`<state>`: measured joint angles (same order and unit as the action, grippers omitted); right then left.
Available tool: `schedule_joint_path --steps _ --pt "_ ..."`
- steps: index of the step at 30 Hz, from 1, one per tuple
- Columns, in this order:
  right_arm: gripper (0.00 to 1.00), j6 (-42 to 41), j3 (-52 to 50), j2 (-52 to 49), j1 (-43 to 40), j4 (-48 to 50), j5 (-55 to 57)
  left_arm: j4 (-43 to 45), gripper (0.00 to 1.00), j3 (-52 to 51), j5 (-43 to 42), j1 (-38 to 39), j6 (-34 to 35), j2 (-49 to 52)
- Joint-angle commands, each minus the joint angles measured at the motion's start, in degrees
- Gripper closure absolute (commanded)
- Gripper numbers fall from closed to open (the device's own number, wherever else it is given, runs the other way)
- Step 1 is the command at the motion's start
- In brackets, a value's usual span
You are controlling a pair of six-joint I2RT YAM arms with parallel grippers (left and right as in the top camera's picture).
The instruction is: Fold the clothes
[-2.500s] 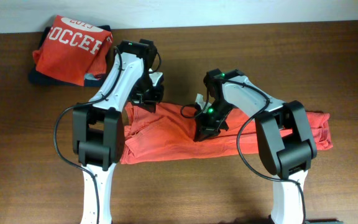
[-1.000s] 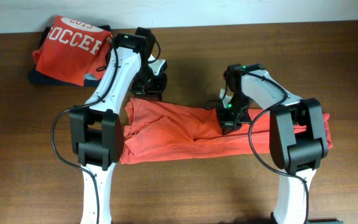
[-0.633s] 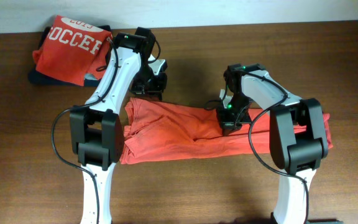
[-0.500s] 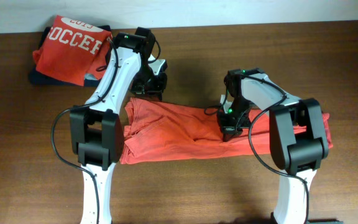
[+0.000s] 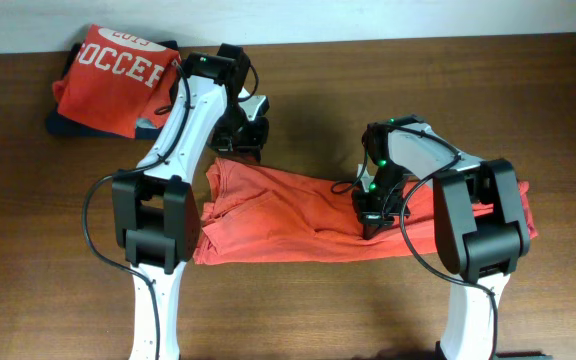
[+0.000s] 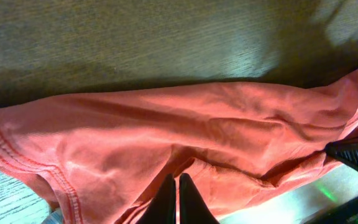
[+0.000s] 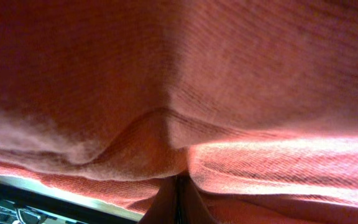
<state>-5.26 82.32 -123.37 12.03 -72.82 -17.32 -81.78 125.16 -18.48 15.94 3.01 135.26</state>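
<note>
An orange-red T-shirt (image 5: 288,215) lies as a long crumpled band across the middle of the brown table (image 5: 298,310). My left gripper (image 5: 232,154) sits at the shirt's far left corner. In the left wrist view the left gripper (image 6: 178,182) is shut, and the shirt (image 6: 166,124) lies spread out below its tips. My right gripper (image 5: 368,218) is on the band's middle. In the right wrist view the right gripper (image 7: 179,183) is shut, with the shirt (image 7: 229,74) bunched into it and filling the frame.
A folded orange-red shirt with white "SOCCER" lettering (image 5: 118,70) rests on a dark navy garment (image 5: 68,125) at the far left corner. The table's far edge meets a white strip (image 5: 368,20). Bare wood lies in front of the band.
My right gripper has moved to the right along the band. The left arm has stayed put, and the shirt's left corner has shifted slightly.
</note>
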Motion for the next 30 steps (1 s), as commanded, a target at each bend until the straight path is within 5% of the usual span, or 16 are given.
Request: schedule_joint_path --steps 1,13,30 --pt "0.96 0.5 -0.6 0.1 0.2 0.9 1.3 -0.7 1.00 0.9 -3.1 0.7 -0.1 0.2" --pt "0.96 0.5 -0.6 0.1 -2.2 1.7 1.3 -10.0 1.00 -3.3 -8.5 7.1 -4.7 0.2" --pt "0.96 0.5 -0.6 0.1 -2.4 -1.0 1.6 3.3 1.00 -25.4 -5.0 7.9 -4.5 0.2"
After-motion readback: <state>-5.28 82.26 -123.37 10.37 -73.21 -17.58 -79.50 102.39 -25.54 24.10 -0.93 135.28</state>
